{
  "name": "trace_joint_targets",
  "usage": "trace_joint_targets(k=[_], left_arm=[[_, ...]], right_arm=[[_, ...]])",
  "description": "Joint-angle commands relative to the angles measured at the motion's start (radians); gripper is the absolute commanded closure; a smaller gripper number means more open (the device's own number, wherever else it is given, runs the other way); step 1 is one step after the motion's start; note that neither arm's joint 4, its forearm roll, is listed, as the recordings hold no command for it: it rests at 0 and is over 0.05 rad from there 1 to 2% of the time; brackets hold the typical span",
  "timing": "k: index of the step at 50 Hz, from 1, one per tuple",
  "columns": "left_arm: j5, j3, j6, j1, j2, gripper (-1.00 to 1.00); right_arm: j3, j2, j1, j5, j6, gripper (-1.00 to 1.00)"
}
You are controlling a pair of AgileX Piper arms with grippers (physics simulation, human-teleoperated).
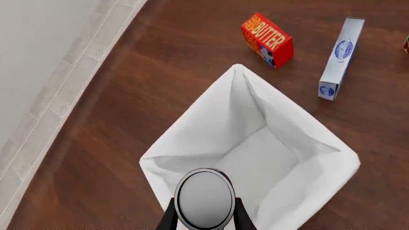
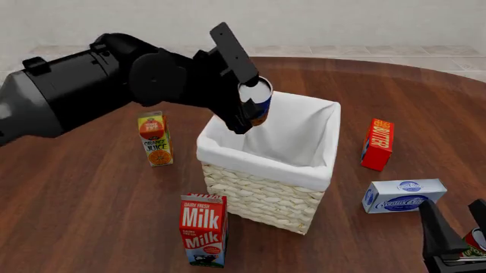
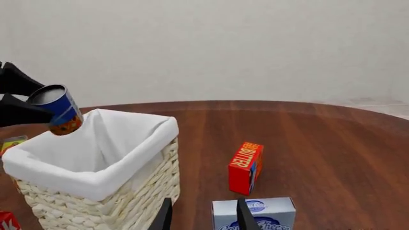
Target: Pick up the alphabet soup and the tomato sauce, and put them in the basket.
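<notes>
The alphabet soup (image 2: 258,95), a blue can with a silvery top (image 1: 204,197), hangs tilted over the left side of the basket (image 2: 267,160), with my left gripper (image 2: 251,109) shut on it. The right wrist view shows this can (image 3: 59,109) just above the white liner (image 3: 96,184). The left wrist view looks straight down into the empty liner (image 1: 255,158). My right gripper (image 2: 458,220) stands open at the front right edge, with nothing between its fingers (image 3: 245,214). A bit of the tomato sauce (image 2: 477,240) shows red and green right by that gripper.
A red butter box (image 2: 377,144) stands right of the basket, and a cream cheese box (image 2: 402,195) lies in front of it. A milk carton (image 2: 204,229) stands before the basket. An orange juice carton (image 2: 155,138) is at its left.
</notes>
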Motion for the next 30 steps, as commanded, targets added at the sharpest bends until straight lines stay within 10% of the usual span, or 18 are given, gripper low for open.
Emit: trace_joint_targets(k=[1, 30], left_arm=[[0.025, -0.043, 0.047, 0.015, 0.065, 1.00], [0.038, -0.068, 0.100, 0.004, 0.162, 1.00]], right_arm=[[0.000, 0.000, -0.002, -0.002, 0.012, -1.00], [-0.001, 0.000, -0.003, -0.012, 0.036, -1.00]])
